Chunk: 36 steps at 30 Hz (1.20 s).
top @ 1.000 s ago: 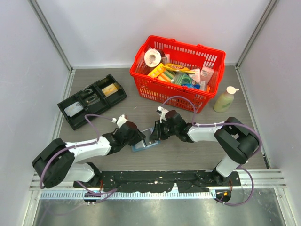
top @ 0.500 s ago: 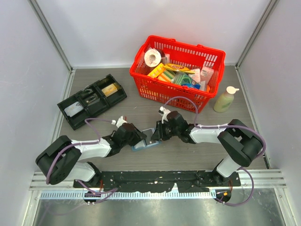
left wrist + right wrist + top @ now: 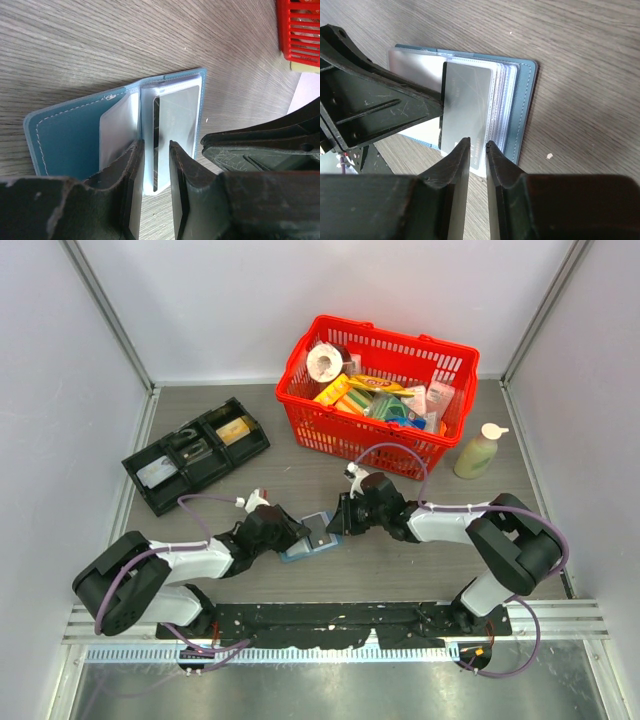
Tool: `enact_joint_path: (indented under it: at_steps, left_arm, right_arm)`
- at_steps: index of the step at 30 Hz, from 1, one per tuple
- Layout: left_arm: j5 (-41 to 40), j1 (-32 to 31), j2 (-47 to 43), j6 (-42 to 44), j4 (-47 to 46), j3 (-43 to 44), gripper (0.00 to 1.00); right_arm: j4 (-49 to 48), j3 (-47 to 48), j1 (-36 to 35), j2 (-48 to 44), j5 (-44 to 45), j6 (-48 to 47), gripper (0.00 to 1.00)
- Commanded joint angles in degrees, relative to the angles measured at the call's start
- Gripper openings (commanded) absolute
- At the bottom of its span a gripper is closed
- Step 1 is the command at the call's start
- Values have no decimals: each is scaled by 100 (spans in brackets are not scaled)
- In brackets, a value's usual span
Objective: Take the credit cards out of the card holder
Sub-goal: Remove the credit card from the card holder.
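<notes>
Near edge, bench [image 3: 400,560] centre: card holder [image 3: 70,135] lies open flat, blue inside face up, clear pockets fanned out. My two claws close in on it from 9 and 3 o'clock.

Left claw [image 3: 155,146]: narrow gap, tips down by the holder's fold with a clear pocket leaf between the fingers [image 3: 132,185].

Right claw [image 3: 477,145]: narrow too, tips at the right edge of the silvery-grey card [image 3: 467,100]. That card lies on top of the pocket stack, its face bare.

Can't tell from the wrist views whether either claw actually clamps anything or just rests there.

Further out: black tray [image 3: 135,472] at 10 o'clock, red basket [image 3: 370,440] full of goods at 1 o'clock, pale bottle [image 3: 478,452] at 2 o'clock just beside the basket.
</notes>
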<state>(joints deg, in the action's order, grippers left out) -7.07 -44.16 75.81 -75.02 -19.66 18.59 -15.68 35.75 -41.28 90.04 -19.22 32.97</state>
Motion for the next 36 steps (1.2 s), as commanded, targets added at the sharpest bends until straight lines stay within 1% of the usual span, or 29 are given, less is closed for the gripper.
enact_joint_path:
  at_steps: [1, 5, 10, 14, 19, 21, 24, 31, 36]
  left_arm:
    - [127, 30, -23, -30, -433, -92, 29]
    - [206, 30, 4, -47, -653, -162, 27]
    - [320, 30, 4, -56, -969, -233, 25]
    - [426, 30, 21, -74, -1346, -303, 22]
    - [496, 30, -14, -65, -1690, -391, 14]
    - [514, 30, -22, -56, -1717, -409, 6]
    - [531, 30, -57, -30, -1787, -435, 0]
    - [610, 30, -137, -47, -1927, -514, 1]
    - [681, 30, -189, -12, -2234, -637, 12]
  right_arm:
    - [-181, 46, -3, 83, -327, -28, 23]
    - [-172, 90, -3, 180, -380, -63, 21]
    - [-154, 82, -3, 277, -407, -98, 21]
    - [-163, 81, -3, 321, -451, -98, 21]
    - [-146, 64, -3, 339, -433, -124, 21]
    - [-154, 64, -3, 339, -433, -115, 21]
    - [-146, 73, -12, 321, -424, -133, 21]
    - [-93, 90, -3, 277, -424, -168, 21]
    - [-58, 117, -3, 242, -486, -221, 21]
